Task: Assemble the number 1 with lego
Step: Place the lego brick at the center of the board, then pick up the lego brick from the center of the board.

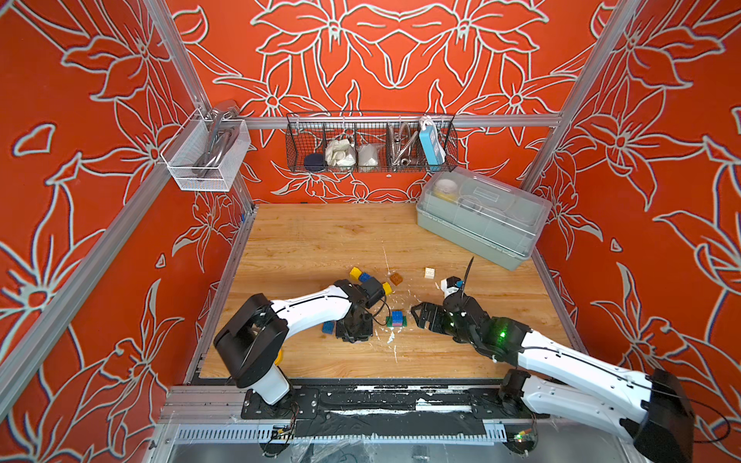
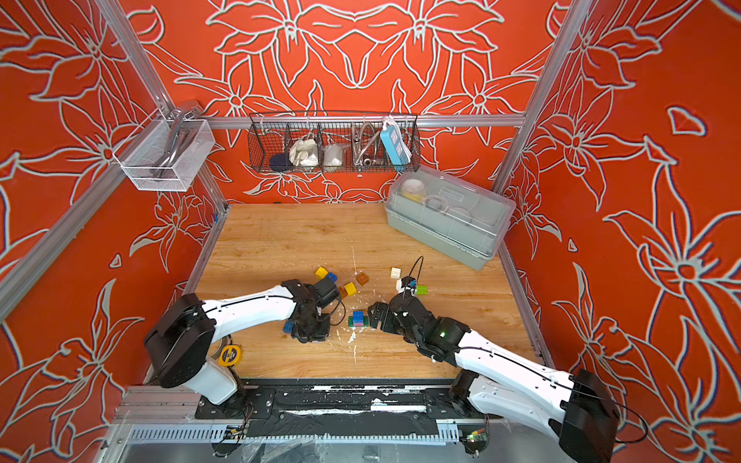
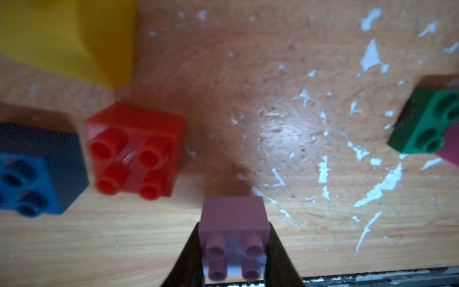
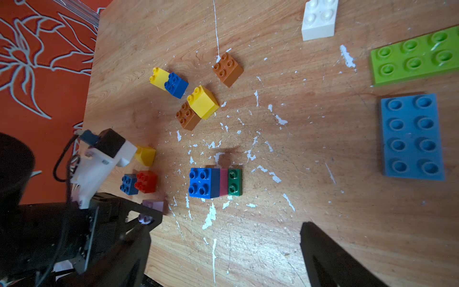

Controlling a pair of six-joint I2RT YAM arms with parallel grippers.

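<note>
My left gripper (image 3: 234,251) is shut on a lilac lego brick (image 3: 234,218), studs facing the camera; the same brick (image 4: 154,206) shows in the right wrist view. Beside it lie a red brick (image 3: 135,151), a blue brick (image 3: 32,174) and a yellow one (image 3: 74,39). To its right on the table stands a small stack (image 1: 397,319) (image 2: 358,319): a dark green plate (image 4: 234,182) carrying a pink and a blue brick (image 4: 202,182). My right gripper (image 4: 223,248) hovers open just right of that stack, nothing between its fingers.
Loose yellow, blue and brown bricks (image 4: 228,69) lie behind the stack, a white brick (image 4: 319,20), lime plate (image 4: 414,58) and light blue plate (image 4: 412,136) to the right. A grey lidded box (image 1: 481,216) fills the back right corner. White flecks litter the wood.
</note>
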